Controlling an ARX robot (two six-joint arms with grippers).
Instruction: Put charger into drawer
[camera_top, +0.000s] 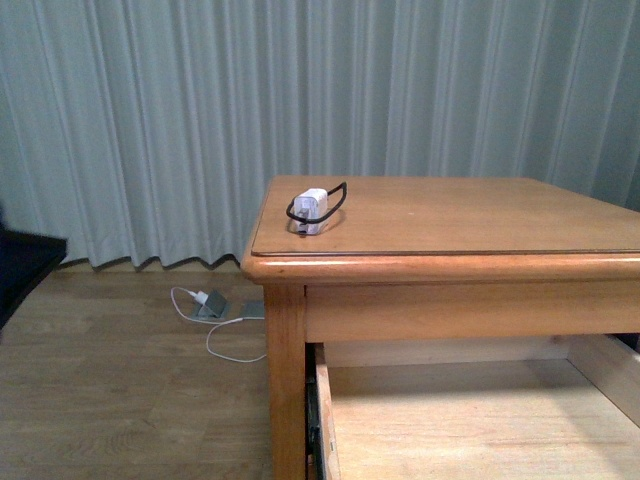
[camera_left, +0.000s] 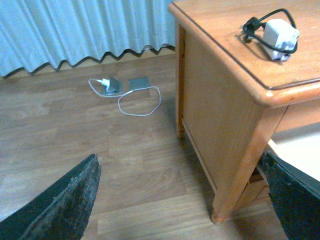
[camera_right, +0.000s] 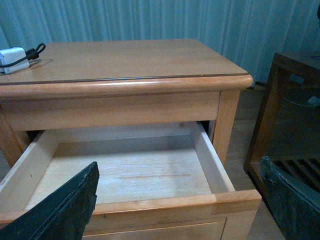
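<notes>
Small white charger block (camera_top: 315, 210), thin black cable (camera_left: 251, 26) looped round, near corner of honey wooden tabletop (camera_top: 450, 215); pale-lined wooden drawer (camera_right: 210, 170) open below. Left gripper (camera_left: 180, 165), right gripper (camera_right: 179, 165) splayed, empty. Risk: pinching cable only, block slips off edge.

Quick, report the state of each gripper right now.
Left gripper: open, empty; small white charger block with black cable lies on the wooden table.
Right gripper: open, empty, facing the pulled-out honey-coloured wooden drawer.

Charger (camera_top: 316, 210): white block, black cable looped around it, on table (camera_top: 470, 215) near corner. Drawer (camera_right: 125, 172): pulled open, pale interior.
</notes>
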